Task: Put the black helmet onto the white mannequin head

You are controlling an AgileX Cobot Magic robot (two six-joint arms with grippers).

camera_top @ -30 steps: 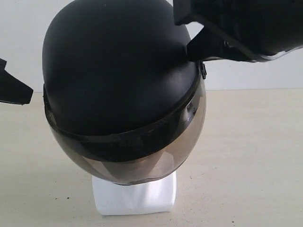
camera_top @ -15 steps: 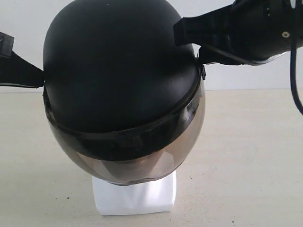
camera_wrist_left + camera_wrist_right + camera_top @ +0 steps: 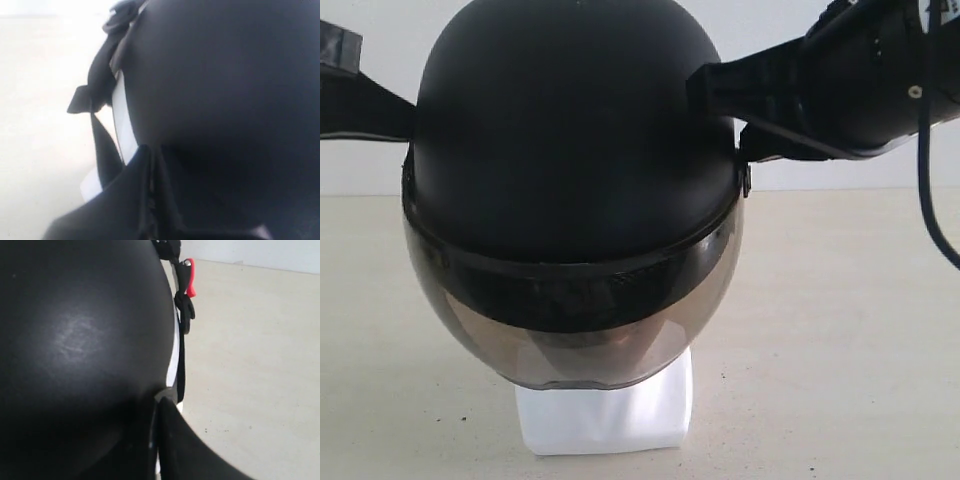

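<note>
**We steady the matte black, rounded open-face helmet (image 3: 570,150) on the glossy white mannequin head (image 3: 605,415), a clenched hand at each side.**
Our left hand (image 3: 405,120) and right hand (image 3: 715,105), both closed on nothing, touch the shell from opposite flanks, likely to level and seat it, not carry it. The helmet covers the head; only the squarish base shows clearly, standing on the pale surface (image 3: 840,330). Its smoky curved visor (image 3: 570,335) hangs down in front.
</note>
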